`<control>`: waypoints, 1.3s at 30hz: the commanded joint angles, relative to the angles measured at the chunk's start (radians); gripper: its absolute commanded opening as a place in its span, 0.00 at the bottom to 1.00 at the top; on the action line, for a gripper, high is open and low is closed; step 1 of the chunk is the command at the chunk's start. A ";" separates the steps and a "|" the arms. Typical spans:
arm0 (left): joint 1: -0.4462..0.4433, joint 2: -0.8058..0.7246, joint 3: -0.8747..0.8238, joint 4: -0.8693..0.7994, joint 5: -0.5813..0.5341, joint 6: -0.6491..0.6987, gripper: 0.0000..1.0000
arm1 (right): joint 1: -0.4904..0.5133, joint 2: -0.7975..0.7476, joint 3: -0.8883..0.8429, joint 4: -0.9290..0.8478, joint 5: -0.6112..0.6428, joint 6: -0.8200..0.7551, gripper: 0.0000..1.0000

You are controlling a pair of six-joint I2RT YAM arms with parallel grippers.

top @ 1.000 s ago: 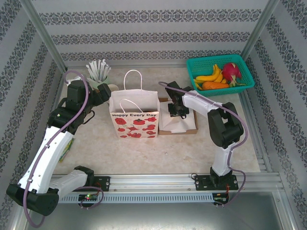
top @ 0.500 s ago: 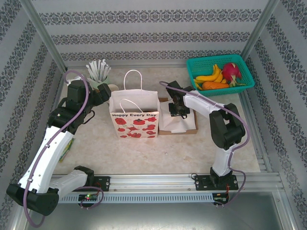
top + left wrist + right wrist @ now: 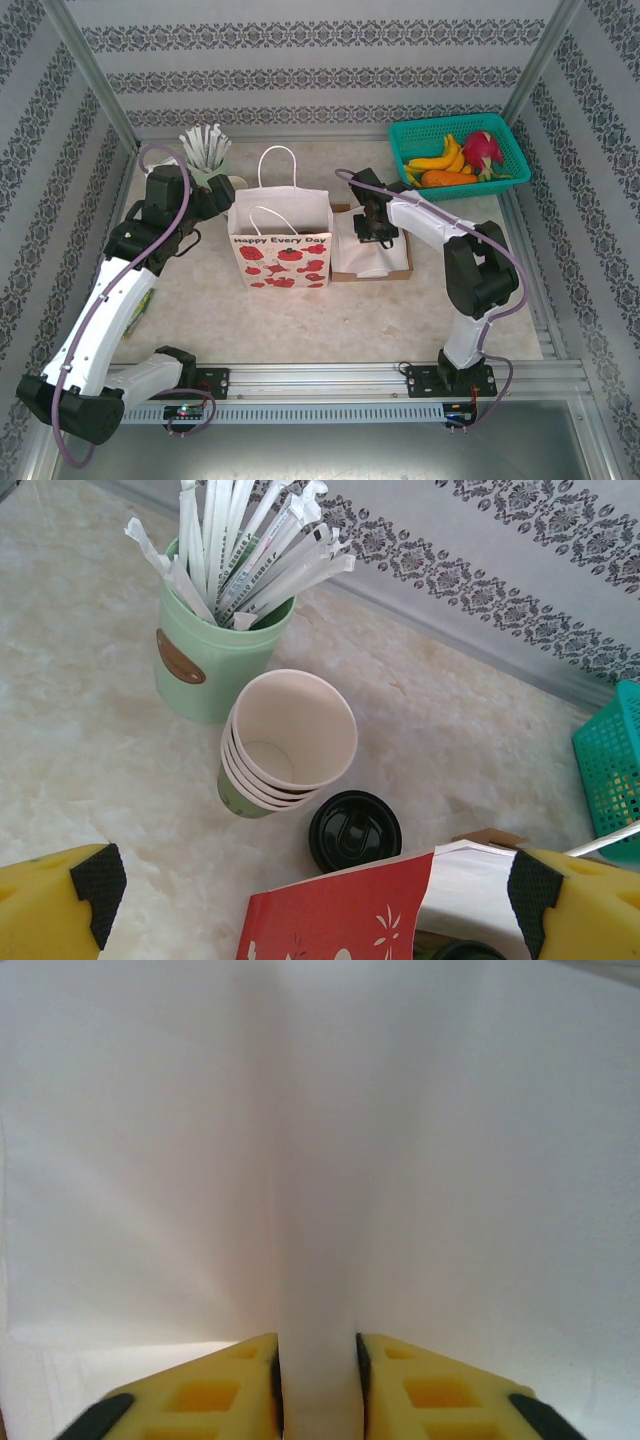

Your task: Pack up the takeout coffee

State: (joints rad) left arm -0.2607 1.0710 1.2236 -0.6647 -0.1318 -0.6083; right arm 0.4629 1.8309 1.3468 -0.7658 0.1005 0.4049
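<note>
loose cup lid, round, black, on marbled tabletop (image 3: 80, 740) just beside stacked cream paper cups (image 3: 290, 742), green cup (image 3: 205, 665) holds wrapped sticks (image 3: 250, 550), left gripper (image 3: 316, 882) wide open, empty, right gripper (image 3: 318, 1380) pinching white paper fold (image 3: 318, 1210)

Black cup lid lying beside stacked cups (image 3: 290, 745) (just behind the bag (image 3: 340, 910))

Black-lidded takeout coffee (image 3: 354, 830), mint-green cup (image 3: 215, 660), strawberry-printed white bag (image 3: 281, 262), teal basket (image 3: 605, 770), white napkin (image 3: 320, 1160)

Bag (image 3: 281, 245) sits mid-table, box (image 3: 400, 272) of napkins (image 3: 368, 262) just right of it, basket (image 3: 450, 123) far right corner. Behind the bag's left: stick cup (image 3: 215, 660), stacked cups (image 3: 285, 745), black lid (image 3: 354, 830) nearest.
</note>
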 commanded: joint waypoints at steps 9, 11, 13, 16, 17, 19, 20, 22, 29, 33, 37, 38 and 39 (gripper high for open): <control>-0.001 0.020 0.027 0.022 0.020 -0.013 1.00 | 0.009 -0.038 -0.018 -0.015 0.015 -0.015 0.35; -0.001 0.022 0.031 0.022 0.021 -0.013 1.00 | 0.010 -0.041 -0.020 -0.017 0.018 -0.014 0.40; -0.001 0.024 0.031 0.022 0.023 -0.011 1.00 | 0.009 -0.046 -0.021 -0.019 0.019 -0.014 0.41; -0.001 0.025 0.035 0.022 0.024 -0.011 1.00 | 0.009 -0.061 -0.026 -0.015 0.019 -0.014 0.40; -0.001 0.027 0.036 0.022 0.024 -0.011 1.00 | 0.010 -0.068 -0.030 -0.011 0.019 -0.014 0.36; -0.001 0.029 0.039 0.022 0.026 -0.011 1.00 | 0.010 -0.076 -0.036 -0.006 0.019 -0.013 0.29; -0.001 0.030 0.039 0.022 0.027 -0.010 1.00 | 0.008 -0.079 -0.037 -0.007 0.019 -0.014 0.28; 0.000 0.032 0.042 0.024 0.030 -0.010 1.00 | 0.006 -0.080 -0.037 -0.012 0.022 -0.016 0.27; -0.001 0.040 0.045 0.024 0.035 -0.010 1.00 | 0.002 -0.104 -0.045 -0.014 0.032 -0.022 0.19; 0.000 0.040 0.043 0.021 0.037 -0.010 1.00 | -0.010 -0.080 -0.048 -0.020 0.008 -0.023 0.35; -0.001 0.038 0.043 0.014 0.031 -0.010 1.00 | -0.007 -0.058 -0.045 -0.018 -0.012 -0.017 0.49; 0.000 0.038 0.042 0.012 0.029 -0.010 1.00 | -0.007 -0.055 -0.044 -0.017 -0.015 -0.014 0.49; 0.000 0.038 0.041 0.011 0.028 -0.010 1.00 | -0.007 -0.052 -0.044 -0.015 -0.019 -0.016 0.47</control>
State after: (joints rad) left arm -0.2607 1.1053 1.2354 -0.6640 -0.1055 -0.6106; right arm 0.4603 1.7615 1.3109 -0.7677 0.0963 0.3862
